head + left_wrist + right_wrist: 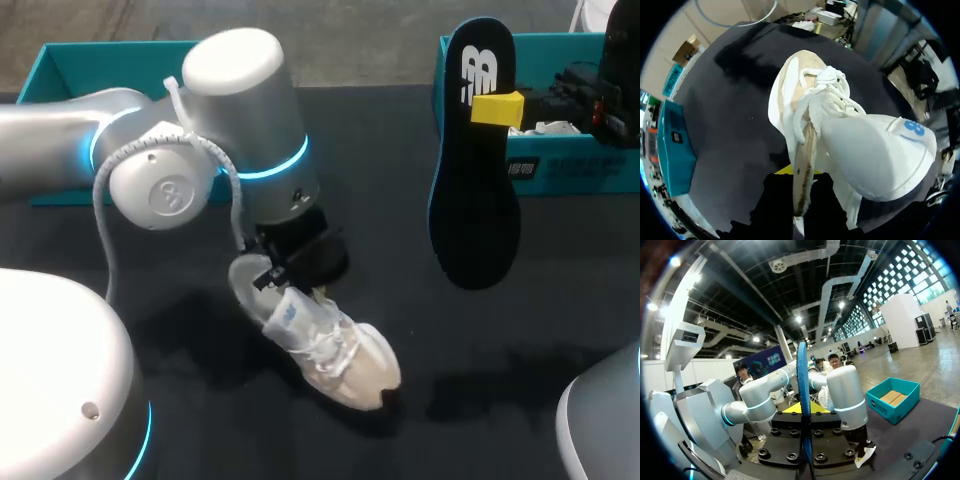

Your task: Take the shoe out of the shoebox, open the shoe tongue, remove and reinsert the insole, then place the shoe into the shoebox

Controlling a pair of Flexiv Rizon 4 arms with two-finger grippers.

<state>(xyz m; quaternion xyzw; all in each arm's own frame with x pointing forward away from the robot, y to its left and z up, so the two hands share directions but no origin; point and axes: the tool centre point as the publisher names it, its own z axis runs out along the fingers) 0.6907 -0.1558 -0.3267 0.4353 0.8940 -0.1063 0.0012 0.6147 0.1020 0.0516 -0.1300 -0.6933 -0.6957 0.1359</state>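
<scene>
A white lace-up shoe (330, 350) lies out of its box near the middle of the black table (500, 370), toe toward the near edge and heel end beneath the left end effector (801, 176). That end effector's two dark fingers are closed from both sides on the tan-lined edge of the shoe's collar. From the left wrist, the padded white tongue (880, 150) with its blue mark stands lifted clear of the bunched white laces (827, 85), leaving the mouth of the shoe open; whether the sole rests flat on the table cannot be told. Well apart from the shoe, raised above the table's right side, a flat black foam insole with a blue rim (475, 190) hangs upright, broad forefoot end downward. It is pinched near its narrow heel end between the yellow-tipped fingers of the right end effector (804, 410), seen edge-on from that wrist. Behind the insole, at the table's far right, stands the open teal cardboard shoebox (560, 170); a second teal box part (90, 60), perhaps the lid, sits at the far left. By this showing the task looks roughly half done, with the shoe taken out, the tongue opened and the insole removed. Sliding the insole back into the shoe and returning the shoe to the shoebox appear yet to come.
</scene>
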